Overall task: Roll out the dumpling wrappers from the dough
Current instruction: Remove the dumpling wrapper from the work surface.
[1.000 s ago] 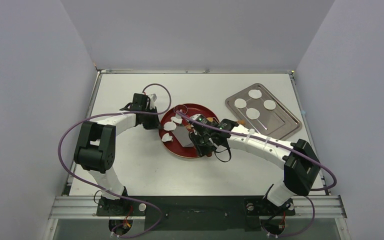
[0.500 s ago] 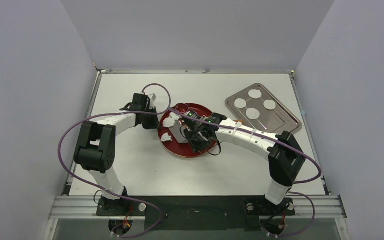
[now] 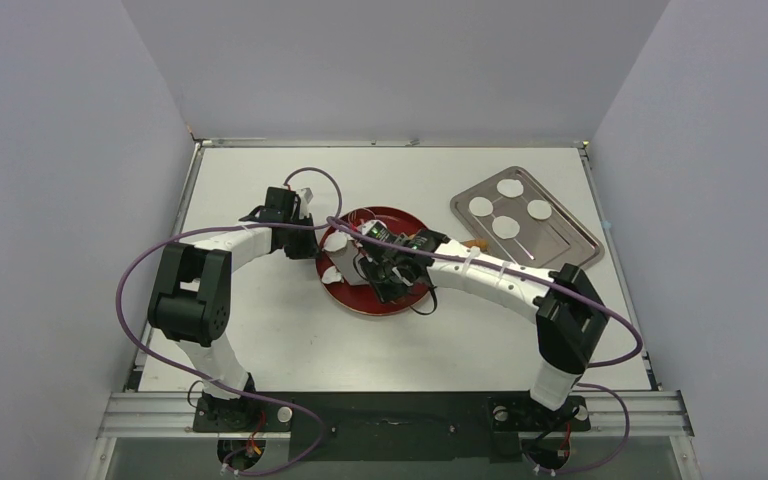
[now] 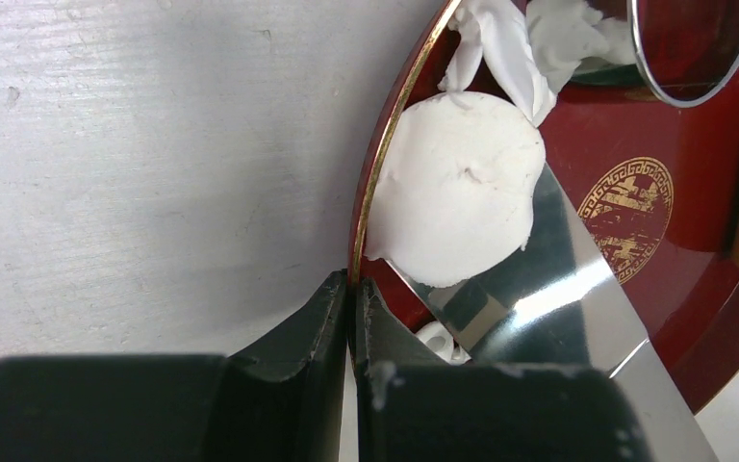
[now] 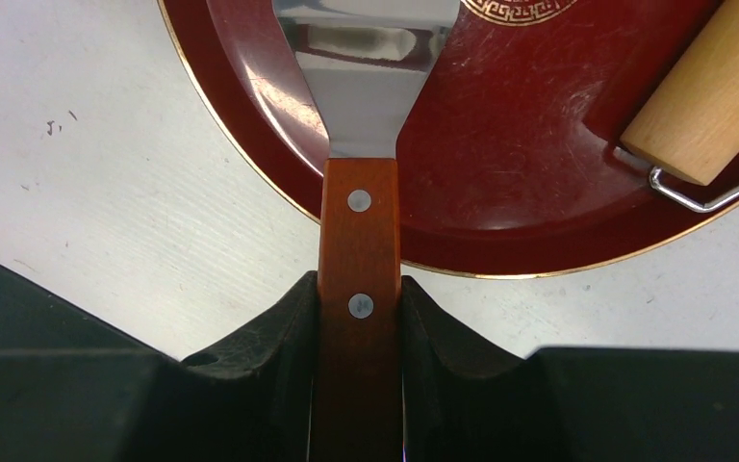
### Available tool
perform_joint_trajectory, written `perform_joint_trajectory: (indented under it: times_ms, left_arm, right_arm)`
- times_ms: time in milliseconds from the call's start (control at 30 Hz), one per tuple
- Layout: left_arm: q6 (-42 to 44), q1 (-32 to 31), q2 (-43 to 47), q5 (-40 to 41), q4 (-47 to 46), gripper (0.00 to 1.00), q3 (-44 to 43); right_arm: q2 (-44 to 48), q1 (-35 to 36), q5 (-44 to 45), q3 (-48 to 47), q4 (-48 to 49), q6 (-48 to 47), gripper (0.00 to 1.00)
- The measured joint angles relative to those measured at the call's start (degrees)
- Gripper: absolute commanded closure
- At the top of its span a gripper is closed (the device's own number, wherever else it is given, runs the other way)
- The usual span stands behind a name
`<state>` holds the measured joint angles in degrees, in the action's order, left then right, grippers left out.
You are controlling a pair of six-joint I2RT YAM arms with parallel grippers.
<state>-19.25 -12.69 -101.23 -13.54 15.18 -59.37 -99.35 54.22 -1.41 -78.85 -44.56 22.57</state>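
While our left pincer (image 4: 351, 289) pinches the plate (image 4: 693, 250) and our right pincer (image 5: 358, 289) grips the spatula (image 5: 358, 231), shoving ahead may tear the wrapper (image 4: 457, 188).

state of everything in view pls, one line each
plate: flat, rim clamped.
spatula: held by its handle, blade on the plate, edge at the dough disc.
left gripper: shut on the plate rim.
right gripper: shut on the spatula.
dough disc: flat on the plate, near the rim.
dough scraps: crumpled, on the plate.
rolling pin: lying on the plate, unheld.
tray: holds four wrappers, apart.
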Motion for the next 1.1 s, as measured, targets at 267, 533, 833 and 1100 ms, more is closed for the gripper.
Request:
perform_joint_trajectory:
  times_ms: [267, 533, 833, 1100]
  left_arm:
    - [0.02, 0.00, 0.00, -0.04, 0.04, 1.00, 0.00]
    - [0.02, 0.00, 0.00, -0.09, 0.04, 1.00, 0.00]
    - [0.02, 0.00, 0.00, -0.20, 0.07, 1.00, 0.00]
    - [0.04, 0.02, 0.00, -0.22, 0.04, 1.00, 0.00]
  right_arm:
    - [0.00, 0.50, 3.34, 0.76, 2.01, -0.17, 1.00]
    - [-1.29, 0.13, 7.58, 0.46, 0.55, 1.51, 1.00]
    - [-1.31, 1.42, 10.78, 0.96, 2.34, -0.11, 1.00]
    - [-0.59, 2.60, 11.47, 3.67, 5.92, -1.88, 1.00]
